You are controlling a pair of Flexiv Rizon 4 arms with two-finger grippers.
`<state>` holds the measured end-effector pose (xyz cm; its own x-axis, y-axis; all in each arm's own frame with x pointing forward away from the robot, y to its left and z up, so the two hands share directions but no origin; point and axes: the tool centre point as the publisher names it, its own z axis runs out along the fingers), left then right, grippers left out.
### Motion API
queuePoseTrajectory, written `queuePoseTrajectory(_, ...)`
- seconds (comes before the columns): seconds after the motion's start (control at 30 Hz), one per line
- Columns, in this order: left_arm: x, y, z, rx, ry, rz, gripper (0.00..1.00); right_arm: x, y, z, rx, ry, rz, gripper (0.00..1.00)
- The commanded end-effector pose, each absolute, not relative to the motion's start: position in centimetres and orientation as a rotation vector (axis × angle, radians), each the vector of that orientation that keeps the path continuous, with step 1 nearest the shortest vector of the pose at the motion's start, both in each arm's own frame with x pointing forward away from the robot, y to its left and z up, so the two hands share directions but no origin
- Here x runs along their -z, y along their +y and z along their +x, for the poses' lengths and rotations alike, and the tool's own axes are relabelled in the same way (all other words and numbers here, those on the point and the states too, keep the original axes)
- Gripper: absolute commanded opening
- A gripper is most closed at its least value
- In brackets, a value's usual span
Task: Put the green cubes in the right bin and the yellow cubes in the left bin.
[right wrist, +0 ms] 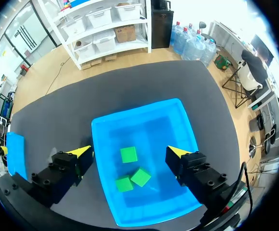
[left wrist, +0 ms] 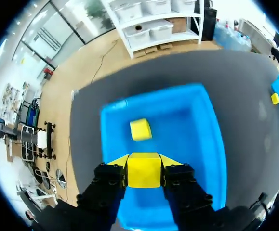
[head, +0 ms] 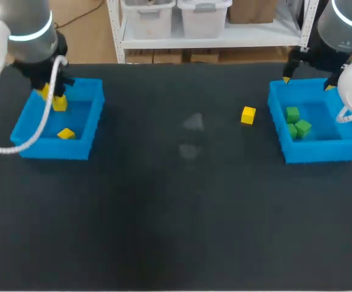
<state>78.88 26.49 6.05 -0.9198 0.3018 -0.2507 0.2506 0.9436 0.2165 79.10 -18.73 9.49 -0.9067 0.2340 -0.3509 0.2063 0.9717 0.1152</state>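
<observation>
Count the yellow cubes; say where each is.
4. The held yellow cube is in the left gripper above the left bin; two loose yellow cubes lie inside it; a stray yellow cube sits on the table beside the right bin. None looks hidden.

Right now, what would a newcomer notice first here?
The left gripper holds a yellow cube above the left blue plastic bin with two more yellow cubes inside. Three green cubes lie in the right blue bin under the open right gripper; a loose yellow cube sits on the dark table beside it.
</observation>
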Motion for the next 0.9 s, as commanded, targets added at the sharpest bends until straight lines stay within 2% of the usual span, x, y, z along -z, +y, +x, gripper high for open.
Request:
queuePoseTrajectory(0.03,-5.2,27.0,77.2,-0.279,2.795,0.433,0.47,-9.5,-18.7,78.8,-0.104,2.743,0.32,1.0)
queuePoseTrajectory(0.07,-5.3,27.0,77.4,-0.3,2.778,0.43,1.0,-9.5,-18.7,78.8,-0.104,2.743,0.32,1.0)
queuePoseTrajectory(0.23,-7.6,26.2,78.9,-0.359,2.698,0.417,1.0,-9.5,-18.7,78.8,-0.104,2.743,0.32,1.0)
queuePoseTrajectory(0.33,-9.9,23.2,79.9,-0.307,2.611,0.508,1.0,-9.5,-18.7,78.8,-0.104,2.743,0.32,1.0)
queuePoseTrajectory(0.5,-12.5,15.1,81.2,-0.083,2.468,0.785,1.0,-9.5,-18.7,78.8,-0.104,2.743,0.32,1.0)
queuePoseTrajectory(0.9,-12.0,-5.1,83.0,0.112,2.293,1.406,1.0,-9.5,-18.7,78.8,-0.104,2.743,0.32,1.0)
